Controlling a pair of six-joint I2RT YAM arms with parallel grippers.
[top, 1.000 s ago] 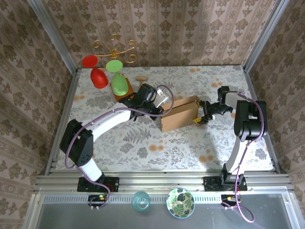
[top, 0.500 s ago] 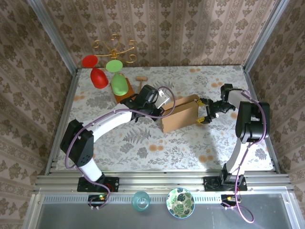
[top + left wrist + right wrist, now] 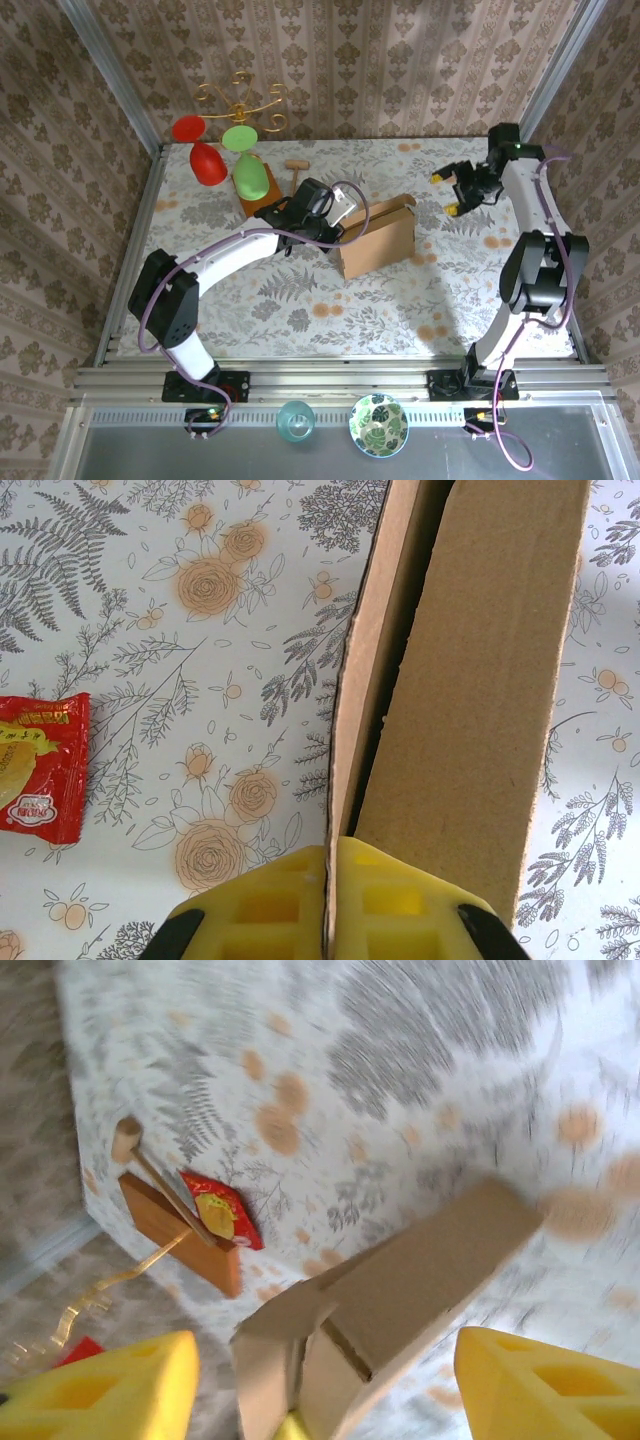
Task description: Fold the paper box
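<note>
The paper box [image 3: 378, 240] is a brown cardboard mailer, partly folded, standing mid-table with a flap raised along its far side. My left gripper [image 3: 337, 224] is at its left end. In the left wrist view the yellow fingers [image 3: 268, 905] are shut on a thin upright cardboard wall [image 3: 350, 730] of the box [image 3: 480, 680]. My right gripper [image 3: 452, 191] hangs open above the table, right of the box and clear of it. In the right wrist view the box [image 3: 430, 1260] lies beyond the spread yellow fingers [image 3: 110, 1390], its near end showing in the gap between them.
A red-yellow packet [image 3: 35, 770] lies left of the box, beside an orange-brown wooden board [image 3: 175, 1225]. A red cup [image 3: 207, 162], a green cup [image 3: 250, 178] and a gold wire stand [image 3: 240, 100] are at the back left. Metal rails edge the table.
My right gripper has left the box's right end and swung up toward the far right corner. The left gripper keeps its grip and the box has barely moved.
</note>
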